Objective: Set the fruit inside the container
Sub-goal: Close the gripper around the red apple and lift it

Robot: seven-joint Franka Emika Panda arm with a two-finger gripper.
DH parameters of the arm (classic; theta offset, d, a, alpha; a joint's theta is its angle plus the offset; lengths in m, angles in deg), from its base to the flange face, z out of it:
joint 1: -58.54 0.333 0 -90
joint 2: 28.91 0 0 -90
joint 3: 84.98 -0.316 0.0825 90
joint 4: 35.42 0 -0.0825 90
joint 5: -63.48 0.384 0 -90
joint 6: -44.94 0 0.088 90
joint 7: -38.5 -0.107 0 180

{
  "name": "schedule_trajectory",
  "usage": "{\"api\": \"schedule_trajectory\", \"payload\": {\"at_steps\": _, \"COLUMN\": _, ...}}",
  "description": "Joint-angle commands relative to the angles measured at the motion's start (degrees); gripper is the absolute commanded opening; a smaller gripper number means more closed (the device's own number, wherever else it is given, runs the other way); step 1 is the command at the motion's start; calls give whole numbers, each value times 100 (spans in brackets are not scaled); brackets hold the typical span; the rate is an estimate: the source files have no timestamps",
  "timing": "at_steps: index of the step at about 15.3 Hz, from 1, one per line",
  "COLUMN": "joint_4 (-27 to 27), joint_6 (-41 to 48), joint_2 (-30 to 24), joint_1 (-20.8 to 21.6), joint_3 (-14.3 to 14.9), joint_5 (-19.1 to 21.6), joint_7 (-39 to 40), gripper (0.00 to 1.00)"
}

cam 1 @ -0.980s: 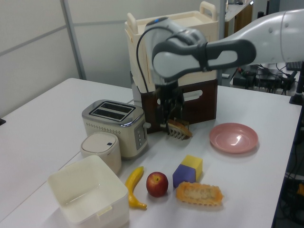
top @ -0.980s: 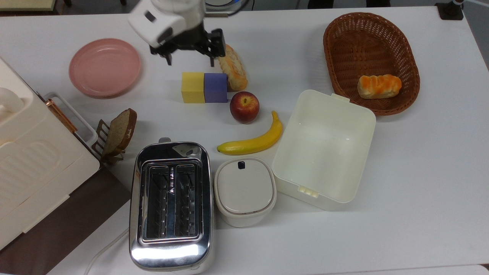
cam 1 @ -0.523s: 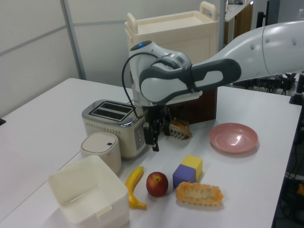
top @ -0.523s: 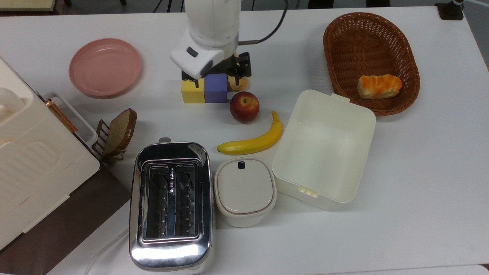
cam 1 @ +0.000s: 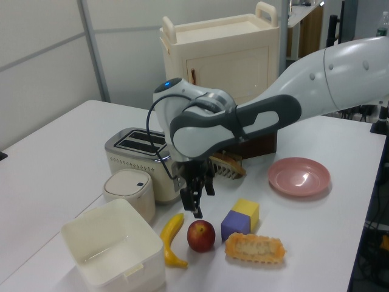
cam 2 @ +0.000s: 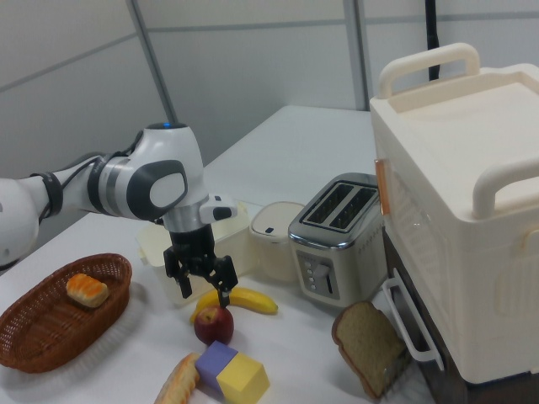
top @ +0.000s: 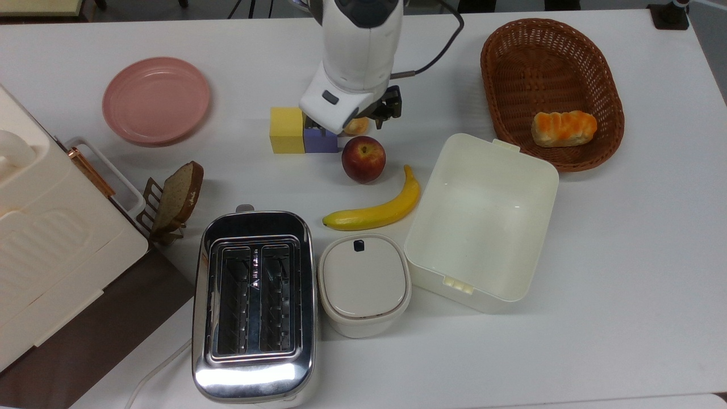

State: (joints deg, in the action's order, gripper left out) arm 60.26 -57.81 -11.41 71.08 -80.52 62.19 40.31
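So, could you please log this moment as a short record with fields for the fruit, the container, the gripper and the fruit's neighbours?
fruit: dark-red fruit resting on the table, not grasped
container: cream tub, empty, at the top view's right of the fruit
gripper: gripper open, above the fruit, nothing held
neighbours: banana between fruit and tub; purple block and yellow block beside the fruit

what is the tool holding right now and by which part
Nothing. The tool hangs open just above the fruit, not touching it.
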Motion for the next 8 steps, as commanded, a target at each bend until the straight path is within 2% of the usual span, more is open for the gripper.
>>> {"api": "schedule_trajectory", "payload": {"at_steps": 1, "joint_4": 136, "joint_6": -437, "joint_2": 332, "joint_1": 99, "joint_3": -32, "joint_5": -21, "joint_7": 205, "gripper": 100}}
{"api": "schedule_trajectory", "payload": {"at_steps": 8, "joint_4": 127, "joint_6": -869, "joint_2": 763, "joint_1": 292, "joint_3": -59, "joint_5": -179, "joint_7": -110, "gripper": 100}}
